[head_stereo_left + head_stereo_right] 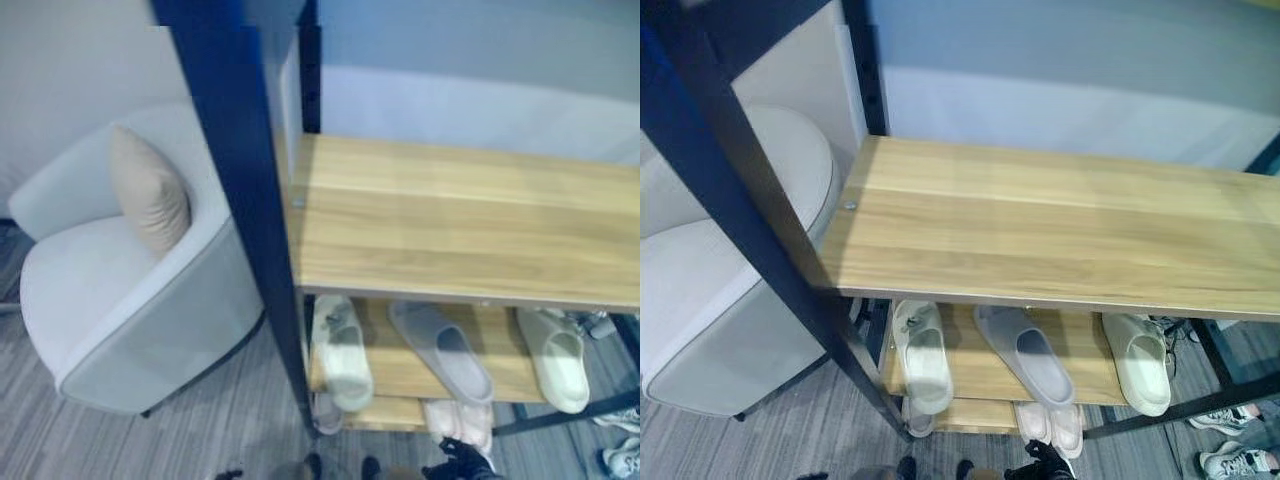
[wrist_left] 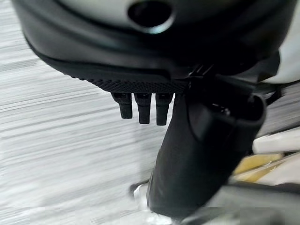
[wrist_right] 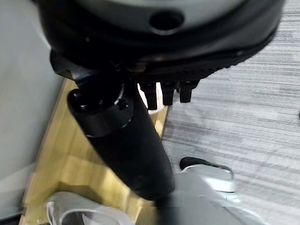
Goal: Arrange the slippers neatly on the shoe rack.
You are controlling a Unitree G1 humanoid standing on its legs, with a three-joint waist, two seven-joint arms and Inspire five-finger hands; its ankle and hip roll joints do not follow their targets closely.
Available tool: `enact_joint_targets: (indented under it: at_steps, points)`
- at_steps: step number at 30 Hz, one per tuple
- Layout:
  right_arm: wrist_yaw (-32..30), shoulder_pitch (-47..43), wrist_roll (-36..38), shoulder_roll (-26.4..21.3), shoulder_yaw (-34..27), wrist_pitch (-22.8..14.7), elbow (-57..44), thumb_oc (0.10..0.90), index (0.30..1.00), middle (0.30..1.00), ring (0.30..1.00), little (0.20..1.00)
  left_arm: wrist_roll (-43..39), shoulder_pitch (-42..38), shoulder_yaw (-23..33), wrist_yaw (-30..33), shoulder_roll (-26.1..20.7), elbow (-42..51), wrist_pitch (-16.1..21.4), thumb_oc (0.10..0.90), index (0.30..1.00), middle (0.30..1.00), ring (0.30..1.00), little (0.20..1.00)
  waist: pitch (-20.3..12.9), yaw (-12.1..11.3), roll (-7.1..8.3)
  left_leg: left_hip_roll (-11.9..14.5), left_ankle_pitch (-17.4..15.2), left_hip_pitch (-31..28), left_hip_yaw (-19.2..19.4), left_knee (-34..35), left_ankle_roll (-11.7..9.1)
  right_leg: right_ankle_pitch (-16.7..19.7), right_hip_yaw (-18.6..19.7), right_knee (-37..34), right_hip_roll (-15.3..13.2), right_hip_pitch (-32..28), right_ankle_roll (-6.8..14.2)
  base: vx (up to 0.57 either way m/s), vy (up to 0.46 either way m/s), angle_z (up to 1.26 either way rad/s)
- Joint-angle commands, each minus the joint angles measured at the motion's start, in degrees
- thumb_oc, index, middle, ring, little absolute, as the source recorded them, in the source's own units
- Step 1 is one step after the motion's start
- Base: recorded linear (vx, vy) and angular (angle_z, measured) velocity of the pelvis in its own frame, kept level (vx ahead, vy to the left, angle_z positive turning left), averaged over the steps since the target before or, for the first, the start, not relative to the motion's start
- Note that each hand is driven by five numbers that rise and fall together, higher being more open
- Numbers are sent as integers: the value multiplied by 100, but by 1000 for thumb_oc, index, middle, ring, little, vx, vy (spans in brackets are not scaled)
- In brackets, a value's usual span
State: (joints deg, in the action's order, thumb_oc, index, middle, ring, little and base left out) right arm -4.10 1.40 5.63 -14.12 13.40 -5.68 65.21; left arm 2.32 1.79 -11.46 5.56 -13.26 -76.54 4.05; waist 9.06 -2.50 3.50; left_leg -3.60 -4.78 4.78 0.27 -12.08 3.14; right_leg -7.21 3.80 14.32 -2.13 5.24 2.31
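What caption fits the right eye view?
Three slippers on the shoe rack middle shelf, a pink pair below, armchair alongside.

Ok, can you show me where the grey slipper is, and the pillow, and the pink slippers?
grey slipper [image 1: 441, 352], left eye view, on its upper strap.
pillow [image 1: 148, 190], left eye view, on the middle of its beige face.
pink slippers [image 1: 1051, 422], right eye view, on the pair's toe ends.

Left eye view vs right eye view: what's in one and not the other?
Left eye view alone: a beige cushion standing on the pale armchair's seat. Right eye view alone: sneakers on the floor at lower right, seen more fully. Both: the wooden top shelf, and below it two cream slippers, a grey slipper and a pink pair.
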Motion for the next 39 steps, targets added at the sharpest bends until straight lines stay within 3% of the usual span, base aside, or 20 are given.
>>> enact_joint_targets:
  at_steps: [1,3,5,7,9,10,11,12,14,18,23,26,27,39]
  points:
    - [-17,135,-95,-424,187,-87,-216,800,900,900,900,900,-199,-404,3,73,56,-48,195,800,900,900,900,900,-51,29,-99,247,109,-33,-283,186,-280,-193,-116,-499,50,-710,242,-164,-153,8]
    - [-83,40,-81,-421,281,-98,-173,800,900,900,900,900,-193,-532,-130,140,76,3,199,800,900,900,900,900,125,-1,-68,369,373,377,-287,12,-481,-220,-364,-516,73,-697,142,-231,-166,31]
    - [-96,-4,-68,-436,301,-103,-153,800,900,900,900,900,-212,-576,-157,134,83,18,200,800,900,900,900,900,178,-2,-55,375,367,451,-279,-97,-502,-191,-424,-471,69,-639,121,-203,-62,41]
    - [-113,-96,-67,-473,324,-109,-137,800,900,900,900,900,-205,-656,-192,149,114,-23,188,800,900,900,900,900,235,52,43,292,52,452,-234,-740,-457,-59,-535,-431,-22,-446,93,-303,-41,25]
    - [-95,-122,-32,-498,270,-100,-113,800,900,900,900,900,-108,-609,-201,156,121,-95,160,800,900,900,900,900,164,147,37,270,-147,237,-176,-996,-437,-31,-555,-425,-48,-331,78,-169,103,27]
    - [-58,-113,33,-502,198,-93,-71,800,900,900,900,900,-21,-551,-232,135,142,-165,154,800,900,900,900,900,53,266,-75,260,-299,-240,-114,-678,-384,-60,-536,-308,2,-208,105,-86,142,23]
    - [-58,-113,33,-502,198,-93,-71,800,900,900,900,900,-21,-551,-232,135,142,-165,154,800,900,900,900,900,55,265,-75,260,-299,-244,-113,-677,-384,-60,-535,-308,2,-211,105,-67,242,26]
    - [-50,-127,4,-476,176,-75,-81,800,900,900,900,900,92,-531,-247,109,175,-236,106,800,900,900,900,900,-34,321,-149,106,-529,-461,-282,-81,-285,7,-434,-136,22,-29,191,-44,137,25]
    - [-57,-84,-73,-461,179,-70,-74,800,900,900,900,900,161,-537,-253,116,152,-241,135,800,900,900,900,900,-23,376,-154,23,-566,-475,-285,15,-228,112,-371,-58,-34,71,274,-121,209,-7]
    - [-38,-197,-171,-389,291,-43,-73,800,900,900,900,900,81,-700,-229,126,-7,-72,176,800,900,900,900,900,125,381,-232,40,-426,-393,-80,155,-146,309,-378,311,-126,418,498,-207,135,-42]
    - [-79,-250,-190,-340,271,-76,-210,800,900,900,900,900,-5,-759,-125,139,-120,5,170,800,900,900,900,900,87,281,-330,98,-270,-324,-24,308,-91,114,-611,644,-309,119,463,-117,8,-23]
    - [-77,-214,-200,-327,248,-121,-303,800,900,900,900,900,22,-639,-64,116,-132,-69,176,800,900,900,900,900,-141,154,-293,81,-200,-371,59,486,-99,73,-677,242,-383,-297,466,24,-101,-31]
    - [-116,-265,-208,-358,274,-130,-460,800,900,900,900,900,137,-526,-47,112,-103,-187,177,800,900,900,900,900,-251,98,-246,104,-163,-368,126,539,-144,48,-494,-393,-351,-485,496,-3,-125,-36]
    - [140,332,-297,-1010,360,-490,-3292,800,900,900,900,900,316,-338,-82,133,92,3,247,800,900,900,900,900,-319,237,-210,350,186,-725,99,1241,-309,133,-549,-1147,-132,-848,382,1,-109,-4]
